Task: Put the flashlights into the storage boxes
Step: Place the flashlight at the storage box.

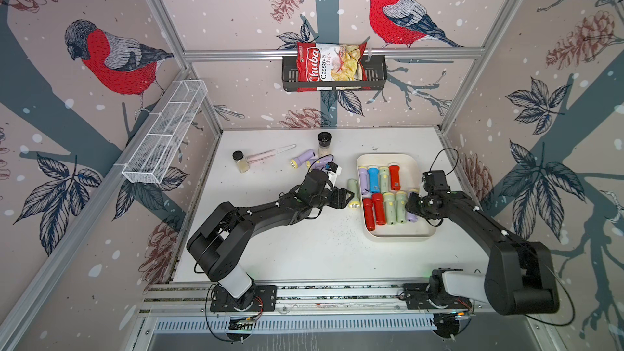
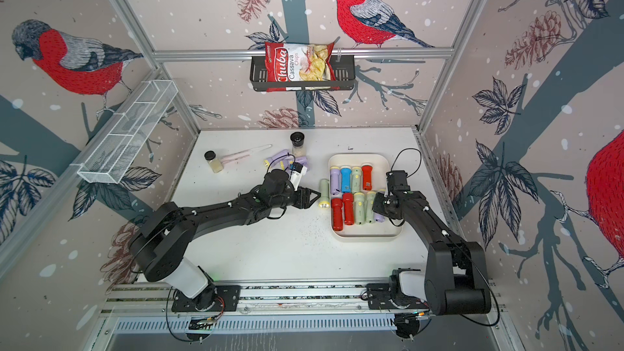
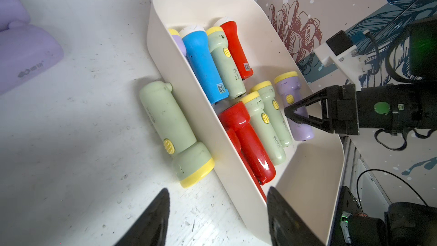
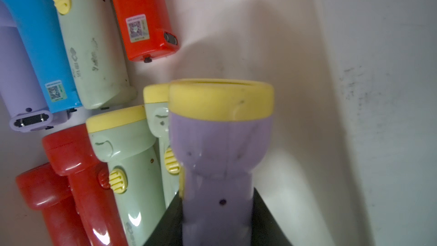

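Note:
A cream-white storage box sits right of the table's middle. It holds several flashlights in two rows: lilac, blue, pale green and red. My right gripper is shut on a lilac flashlight, low in the near row beside the pale green ones. A pale green flashlight lies on the table against the box's left wall. My left gripper is open just short of its yellow head, holding nothing.
More lilac flashlights lie at the back middle. Near them are two clear jars with black lids and pale pink tweezers. A white wire basket hangs on the left wall. A black shelf with a chips bag hangs on the back wall.

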`<state>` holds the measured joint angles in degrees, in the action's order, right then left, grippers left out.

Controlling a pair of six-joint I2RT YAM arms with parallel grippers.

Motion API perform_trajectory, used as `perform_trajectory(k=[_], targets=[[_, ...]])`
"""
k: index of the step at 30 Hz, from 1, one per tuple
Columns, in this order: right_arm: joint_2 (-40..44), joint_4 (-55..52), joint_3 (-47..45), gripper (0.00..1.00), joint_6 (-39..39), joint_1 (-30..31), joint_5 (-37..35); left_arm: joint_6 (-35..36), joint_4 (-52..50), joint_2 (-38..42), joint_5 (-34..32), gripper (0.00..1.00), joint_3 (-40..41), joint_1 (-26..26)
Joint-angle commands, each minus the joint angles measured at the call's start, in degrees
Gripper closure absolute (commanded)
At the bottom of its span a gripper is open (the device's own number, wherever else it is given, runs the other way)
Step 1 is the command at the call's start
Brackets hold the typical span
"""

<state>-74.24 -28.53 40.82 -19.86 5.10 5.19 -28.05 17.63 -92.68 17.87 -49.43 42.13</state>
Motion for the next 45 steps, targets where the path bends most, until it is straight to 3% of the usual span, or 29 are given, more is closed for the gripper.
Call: perform_trajectory(k=[1,31,40,45], targets=[[-0.62,-0.84,0.40,0.76,-0.55,-0.01,-1.32,0.44,1.76,-0.30,0.15,0.36,0.06,0.01],[-7.18,-0.97,5.10,0.70,-0.95,-1.59,-8.33,0.81,1.05,-0.01,-0.25,0.36,0.45,-0.12],[-7.77,-1.45,5.23,0.63,-1.48,-0.46,-8.14,0.81,1.07,-0.19,-0.12,0.35,0.29,-0.21],[-6.17,-2.96,6.38,0.53,-2.13,0.67,-9.10,0.81,1.14,-0.13,-0.14,0.36,0.09,-0.38]])
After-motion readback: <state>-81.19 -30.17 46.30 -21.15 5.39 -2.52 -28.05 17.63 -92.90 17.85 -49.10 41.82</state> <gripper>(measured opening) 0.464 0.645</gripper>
